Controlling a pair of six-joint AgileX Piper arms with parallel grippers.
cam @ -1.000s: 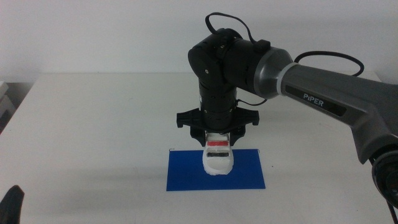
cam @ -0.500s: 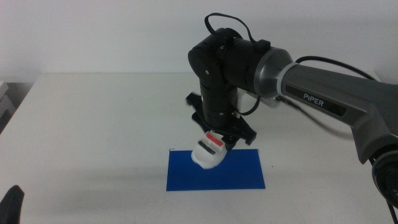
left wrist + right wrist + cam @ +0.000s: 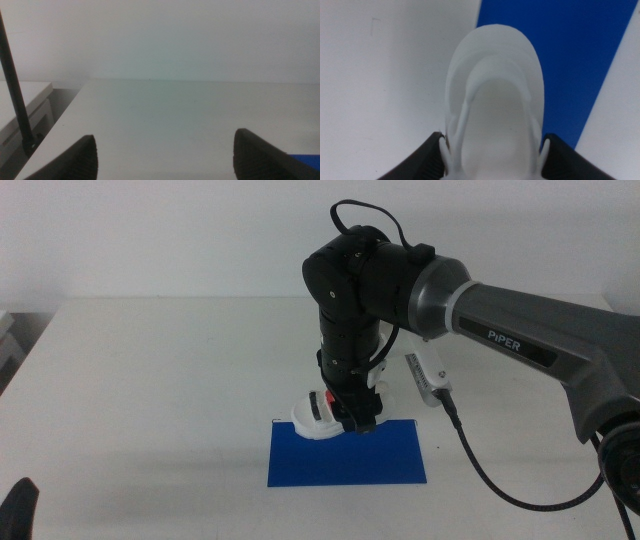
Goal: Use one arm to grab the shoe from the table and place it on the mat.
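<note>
The right arm [image 3: 500, 320] reaches in from the right and points down over the middle of the blue mat's far edge. Its gripper [image 3: 346, 412] is shut on the white shoe [image 3: 316, 418], whose red strap shows and whose toe points left. In the right wrist view the shoe [image 3: 492, 100] fills the space between the two dark jaws and straddles the mat's edge [image 3: 570, 60], half over white table [image 3: 385, 75]. Whether the sole touches the mat I cannot tell. The left gripper [image 3: 165, 150] waits open at the near left corner [image 3: 18, 505].
A black cable [image 3: 480, 470] loops from the right arm down over the table beside the mat's right end. A white cabinet [image 3: 20, 115] and a dark pole [image 3: 15, 95] stand beyond the table's left edge.
The right wrist has turned, swinging the shoe's toe from facing the camera to facing left. The shoe has shifted toward the mat's far left edge. The cable now hangs lower on the right.
</note>
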